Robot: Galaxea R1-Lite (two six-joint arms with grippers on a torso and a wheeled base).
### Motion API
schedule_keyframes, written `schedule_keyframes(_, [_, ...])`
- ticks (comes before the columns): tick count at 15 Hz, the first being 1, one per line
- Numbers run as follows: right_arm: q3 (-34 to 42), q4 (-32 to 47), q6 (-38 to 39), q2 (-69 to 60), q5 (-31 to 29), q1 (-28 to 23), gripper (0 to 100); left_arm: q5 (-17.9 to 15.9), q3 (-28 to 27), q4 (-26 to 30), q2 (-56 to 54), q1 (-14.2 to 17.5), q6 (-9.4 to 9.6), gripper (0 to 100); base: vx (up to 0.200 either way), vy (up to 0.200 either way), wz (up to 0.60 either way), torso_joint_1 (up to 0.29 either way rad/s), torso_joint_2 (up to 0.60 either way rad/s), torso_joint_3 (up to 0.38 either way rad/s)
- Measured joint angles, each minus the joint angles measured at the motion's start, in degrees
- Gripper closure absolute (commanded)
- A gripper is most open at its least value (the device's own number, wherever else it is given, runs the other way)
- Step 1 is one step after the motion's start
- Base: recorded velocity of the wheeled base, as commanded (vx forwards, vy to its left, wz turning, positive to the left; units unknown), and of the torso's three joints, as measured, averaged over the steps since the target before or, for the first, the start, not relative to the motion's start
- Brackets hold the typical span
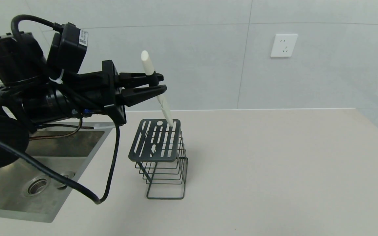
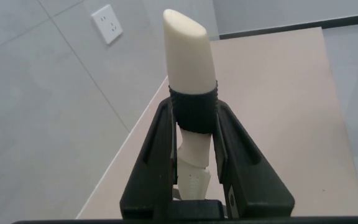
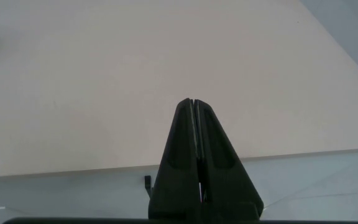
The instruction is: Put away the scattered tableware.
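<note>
Your left end effector (image 1: 162, 82) is clamped on the white utensil (image 1: 147, 64); align its tip with a slot in the rack (image 1: 153, 141) beneath, then lower straight.

Head camera: looking forward and down over counter (image 1: 274, 164), rack (image 1: 157, 154) centre-left, mid-distance. Left wrist camera: peering closely along left gripper (image 2: 194, 118) and utensil (image 2: 188, 56) toward wall socket (image 2: 106, 23), sharing socket and counter with head view. Right wrist camera: facing counter closely past right gripper (image 3: 192, 109).

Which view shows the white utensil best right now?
Head view: the white utensil shows full length, tip at the rack. Left wrist view gives its handle clamped in the left end effector. Right wrist view faces countertop.
</note>
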Motion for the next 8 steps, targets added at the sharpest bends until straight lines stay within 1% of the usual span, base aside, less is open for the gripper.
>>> schedule_keyframes(2, [0.0,0.0,0.0,0.0,0.0,0.0,100,-0.4,-0.4,0.2,0.3,-0.1,0.32,100,0.000,0.000,0.00,0.000,0.00,0.000])
schedule_keyframes(3, [0.0,0.0,0.0,0.0,0.0,0.0,100,-0.4,-0.4,0.2,0.5,-0.1,0.84,100,0.000,0.000,0.00,0.000,0.00,0.000])
schedule_keyframes(6, [0.0,0.0,0.0,0.0,0.0,0.0,100,-0.4,1.3,0.3,0.6,-0.1,1.67,100,0.000,0.000,0.00,0.000,0.00,0.000])
schedule_keyframes(8, [0.0,0.0,0.0,0.0,0.0,0.0,100,-0.4,2.0,0.3,0.6,-0.1,1.80,100,0.000,0.000,0.00,0.000,0.00,0.000])
